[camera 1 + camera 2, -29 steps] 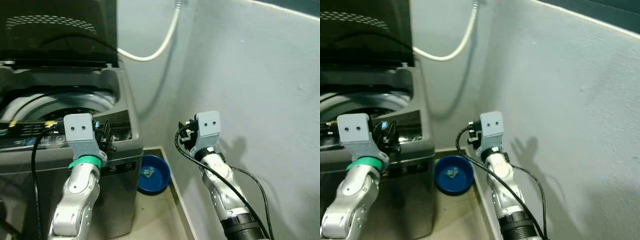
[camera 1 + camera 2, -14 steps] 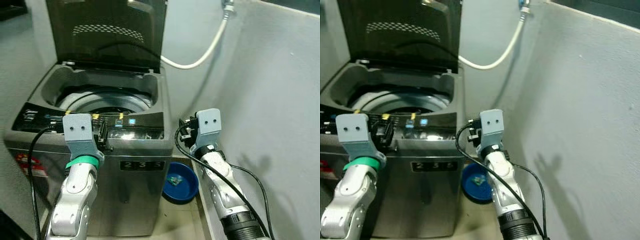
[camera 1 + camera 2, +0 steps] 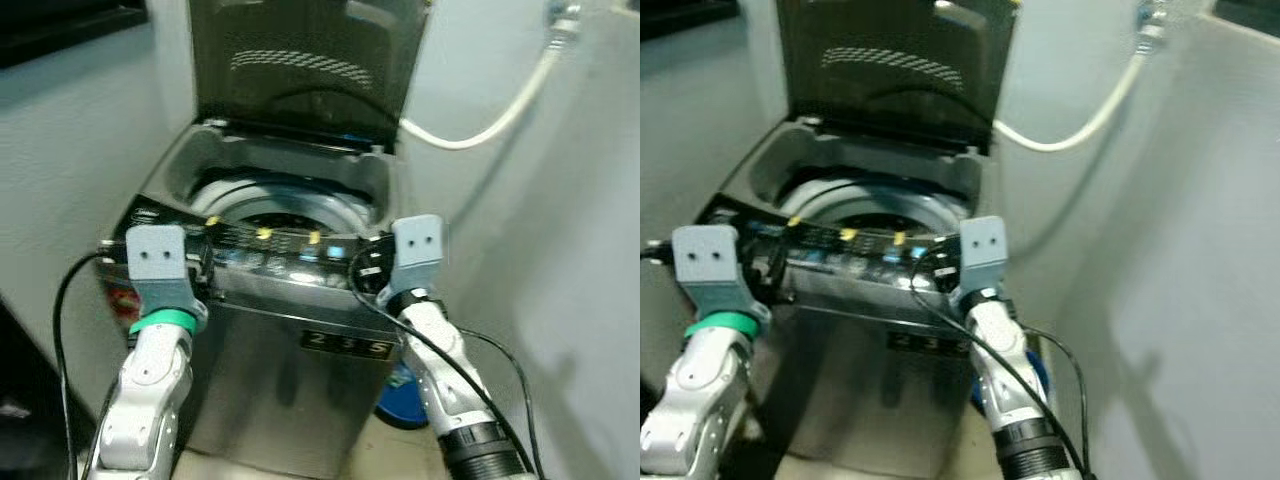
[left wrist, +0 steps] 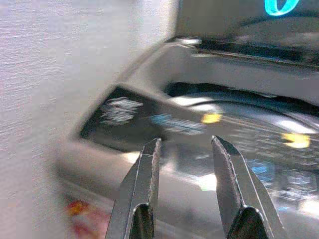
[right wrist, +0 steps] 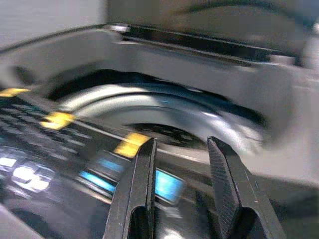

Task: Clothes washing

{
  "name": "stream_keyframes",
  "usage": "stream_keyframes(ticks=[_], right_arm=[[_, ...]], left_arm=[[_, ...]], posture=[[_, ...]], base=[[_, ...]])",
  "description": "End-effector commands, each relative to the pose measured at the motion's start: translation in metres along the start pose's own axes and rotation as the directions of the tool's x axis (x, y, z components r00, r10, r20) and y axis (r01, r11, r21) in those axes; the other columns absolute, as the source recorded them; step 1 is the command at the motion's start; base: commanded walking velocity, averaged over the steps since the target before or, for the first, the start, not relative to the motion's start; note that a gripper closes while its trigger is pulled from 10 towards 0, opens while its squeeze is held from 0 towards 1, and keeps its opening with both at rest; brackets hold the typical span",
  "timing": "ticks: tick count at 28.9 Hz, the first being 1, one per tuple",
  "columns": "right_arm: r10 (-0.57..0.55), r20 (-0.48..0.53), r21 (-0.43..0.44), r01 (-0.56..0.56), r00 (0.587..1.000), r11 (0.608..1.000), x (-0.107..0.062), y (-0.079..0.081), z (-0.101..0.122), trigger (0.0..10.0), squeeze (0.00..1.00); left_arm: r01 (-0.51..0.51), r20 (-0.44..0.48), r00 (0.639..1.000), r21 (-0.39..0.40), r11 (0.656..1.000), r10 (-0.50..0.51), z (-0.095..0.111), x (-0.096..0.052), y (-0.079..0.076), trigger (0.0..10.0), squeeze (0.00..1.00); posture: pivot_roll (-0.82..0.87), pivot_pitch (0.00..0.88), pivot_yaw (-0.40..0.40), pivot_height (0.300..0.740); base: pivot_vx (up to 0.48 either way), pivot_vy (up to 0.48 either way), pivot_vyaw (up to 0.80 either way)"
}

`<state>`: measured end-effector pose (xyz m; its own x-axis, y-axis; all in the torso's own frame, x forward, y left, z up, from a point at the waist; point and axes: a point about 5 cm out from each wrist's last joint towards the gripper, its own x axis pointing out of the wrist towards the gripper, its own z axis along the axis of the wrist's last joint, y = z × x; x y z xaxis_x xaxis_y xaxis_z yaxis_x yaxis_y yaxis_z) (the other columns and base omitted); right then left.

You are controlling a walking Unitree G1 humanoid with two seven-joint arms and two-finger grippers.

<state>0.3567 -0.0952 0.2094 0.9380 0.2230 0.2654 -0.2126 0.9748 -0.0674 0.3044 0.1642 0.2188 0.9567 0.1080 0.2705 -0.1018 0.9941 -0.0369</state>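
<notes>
In front of us stands a grey top-loading washing machine [image 3: 290,400] in a corner of pale walls, its dark lid [image 3: 300,60] raised upright against the back. We look down into its steel drum [image 3: 280,205]; what we can see of it is dark and we cannot tell whether clothes lie inside. Along the front edge runs a black control panel [image 3: 270,245] with yellow stickers and small lit blue displays, and a label reading 235 sits on the front face below.

Our left gripper [image 4: 182,164] is raised near the panel's left end, its two black fingers parted with nothing between them; the wrist view looks past them at the panel's corner and the wall beside the machine. Our right gripper [image 5: 179,167] is held up near the panel's right end, fingers likewise spread and empty, pointing across the panel toward the drum's rim.

A white hose [image 3: 500,105] curves from a fitting high on the back wall down behind the machine. A blue basin [image 3: 405,395] sits on the floor, just beside the machine's right side, partly hidden by our right arm.
</notes>
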Motion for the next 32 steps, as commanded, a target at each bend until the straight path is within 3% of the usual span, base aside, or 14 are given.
stream_keyframes(ticks=[1,32], right_arm=[[-0.009,-0.009,-0.003,0.009,1.000,1.000,-0.0028,-0.0022,-0.0038,10.0,0.00],[-0.024,-0.009,-0.005,0.024,1.000,1.000,0.0009,-0.0068,-0.0026,10.0,0.00]], left_arm=[[0.008,-0.020,1.000,0.004,1.000,-0.008,-0.0050,-0.0011,-0.0024,10.0,0.00],[0.009,-0.028,1.000,0.023,1.000,-0.008,-0.0067,0.0005,-0.0020,10.0,0.00]], posture=[[0.02,0.028,-0.047,0.740],[0.02,0.047,-0.051,0.740]], base=[[0.000,0.000,0.80],[0.000,0.000,0.80]])
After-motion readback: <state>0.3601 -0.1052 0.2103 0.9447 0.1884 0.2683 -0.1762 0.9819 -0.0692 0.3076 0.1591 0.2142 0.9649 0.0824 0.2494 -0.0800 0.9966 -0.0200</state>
